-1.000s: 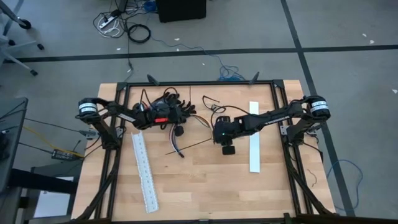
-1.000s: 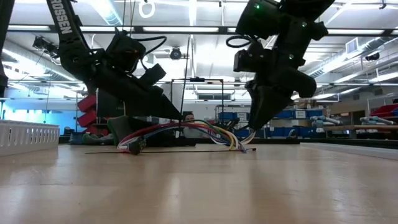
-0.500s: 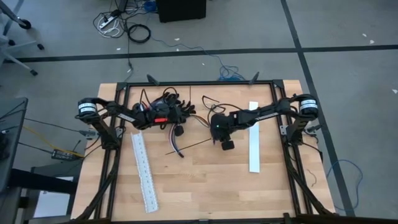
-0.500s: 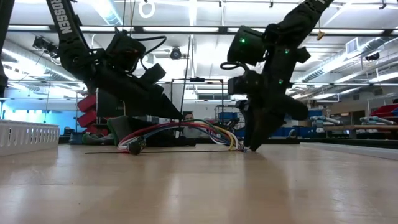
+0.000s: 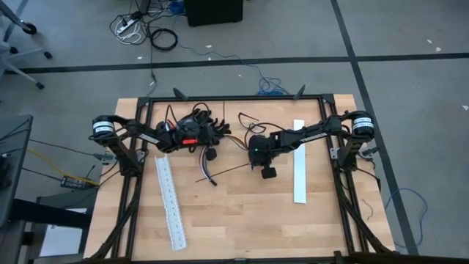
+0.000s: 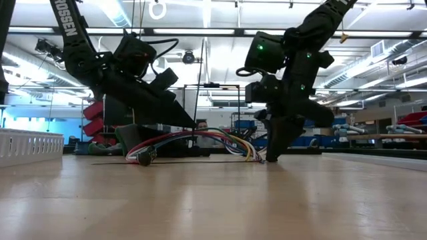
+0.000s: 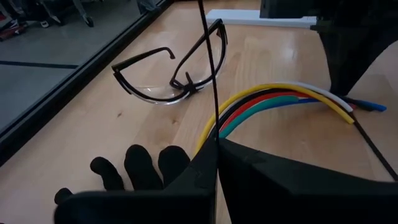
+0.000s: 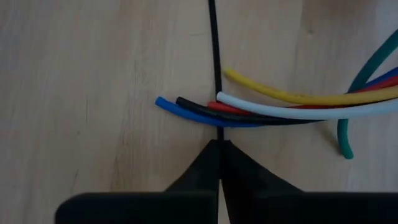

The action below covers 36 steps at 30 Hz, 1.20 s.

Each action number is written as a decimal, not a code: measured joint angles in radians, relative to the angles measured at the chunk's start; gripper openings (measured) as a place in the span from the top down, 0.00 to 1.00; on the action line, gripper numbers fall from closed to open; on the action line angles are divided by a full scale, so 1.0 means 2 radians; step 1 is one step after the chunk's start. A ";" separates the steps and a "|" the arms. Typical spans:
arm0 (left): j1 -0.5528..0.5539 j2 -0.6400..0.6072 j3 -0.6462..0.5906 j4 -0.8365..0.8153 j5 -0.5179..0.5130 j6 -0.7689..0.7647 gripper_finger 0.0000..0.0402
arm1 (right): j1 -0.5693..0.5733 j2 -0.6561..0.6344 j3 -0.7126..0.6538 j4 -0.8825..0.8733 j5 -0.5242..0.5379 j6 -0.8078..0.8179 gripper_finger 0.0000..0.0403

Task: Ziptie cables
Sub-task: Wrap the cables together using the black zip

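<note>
Where the cables (image 7: pixel 283 102) enter the clenched left hand (image 7: pixel 216 163), grip hidden; right hand (image 8: pixel 219 163) clenched on black ziptie (image 8: pixel 214 50).

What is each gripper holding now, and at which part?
The left gripper holds the cables near the middle. The right gripper pinches the thin black zip tie beside their free ends.

overhead, table-level, two close wrist views, cables (image 8: pixel 292 102) shared
</note>
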 joint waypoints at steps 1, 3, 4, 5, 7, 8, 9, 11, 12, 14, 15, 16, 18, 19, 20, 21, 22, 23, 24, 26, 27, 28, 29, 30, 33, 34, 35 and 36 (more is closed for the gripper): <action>0.000 0.000 0.000 0.000 0.000 0.000 1.00 | 0.000 -0.002 0.002 -0.004 0.002 0.001 1.00; 0.000 0.000 0.000 0.000 0.000 0.000 1.00 | 0.007 -0.008 0.011 -0.018 0.014 0.005 1.00; 0.000 0.000 0.000 0.000 0.000 0.000 1.00 | 0.011 -0.015 0.016 -0.031 0.018 0.005 1.00; 0.000 0.000 0.000 -0.001 0.000 0.000 1.00 | 0.016 -0.022 0.024 -0.037 0.022 0.006 1.00; 0.000 0.000 0.000 -0.003 -0.001 0.000 1.00 | 0.029 -0.038 0.040 -0.051 0.033 0.007 1.00; 0.000 0.000 0.000 -0.004 -0.001 0.000 1.00 | 0.036 -0.046 0.045 -0.071 0.041 0.011 1.00; 0.000 0.000 0.000 -0.006 0.000 0.000 1.00 | 0.043 -0.053 0.050 -0.094 0.051 0.017 1.00; 0.000 0.000 0.000 -0.009 0.000 0.000 1.00 | 0.056 -0.067 0.057 -0.136 0.080 0.031 1.00; 0.000 0.000 0.000 -0.011 0.000 0.001 1.00 | 0.064 -0.077 0.061 -0.157 0.098 0.041 1.00; 0.000 0.000 0.000 -0.015 0.000 0.001 1.00 | 0.078 -0.099 0.067 -0.202 0.138 0.069 1.00; 0.000 0.000 0.000 -0.018 0.000 0.002 1.00 | 0.086 -0.109 0.067 -0.224 0.152 0.087 1.00; 0.001 0.000 0.000 -0.021 -0.001 0.005 1.00 | 0.093 -0.119 0.067 -0.243 0.168 0.105 1.00; 0.001 0.000 0.000 -0.030 0.000 0.010 1.00 | 0.108 -0.142 0.067 -0.274 0.195 0.142 1.00; 0.001 0.000 0.000 -0.037 0.000 0.010 1.00 | 0.118 -0.155 0.067 -0.285 0.212 0.161 1.00; 0.001 0.000 0.000 -0.045 -0.001 0.010 1.00 | 0.127 -0.166 0.067 -0.297 0.229 0.178 1.00; 0.001 0.000 0.000 -0.053 0.000 0.010 1.00 | 0.137 -0.177 0.067 -0.307 0.246 0.195 1.00; 0.001 0.000 0.000 -0.059 0.000 0.010 1.00 | 0.148 -0.187 0.067 -0.314 0.264 0.209 1.00; 0.000 0.000 0.000 -0.066 0.000 0.010 1.00 | 0.159 -0.198 0.067 -0.324 0.282 0.223 1.00; 0.001 0.000 0.000 -0.073 0.000 0.010 1.00 | 0.170 -0.211 0.067 -0.338 0.303 0.239 1.00; 0.000 0.000 0.000 -0.086 0.000 0.010 1.00 | 0.191 -0.234 0.067 -0.359 0.347 0.267 1.00; 0.000 0.000 0.000 -0.091 0.000 0.010 1.00 | 0.200 -0.245 0.067 -0.366 0.371 0.281 1.00; 0.001 0.000 0.000 -0.094 0.000 0.010 1.00 | 0.210 -0.256 0.067 -0.373 0.397 0.295 1.00; 0.001 0.000 0.000 -0.097 0.000 0.008 1.00 | 0.219 -0.267 0.067 -0.379 0.425 0.307 1.00; 0.001 0.000 0.000 -0.101 0.000 0.007 1.00 | 0.227 -0.278 0.067 -0.379 0.452 0.316 1.00; 0.000 0.000 0.000 -0.104 0.000 -0.001 1.00 | 0.244 -0.305 0.067 -0.372 0.518 0.319 1.00; 0.000 0.000 0.000 -0.104 0.000 -0.002 1.00 | 0.247 -0.313 0.067 -0.367 0.541 0.316 1.00; 0.000 0.000 0.000 -0.104 0.000 -0.004 1.00 | 0.249 -0.319 0.067 -0.362 0.566 0.311 1.00; 0.000 0.000 0.000 -0.104 0.000 -0.007 1.00 | 0.250 -0.325 0.067 -0.357 0.590 0.305 1.00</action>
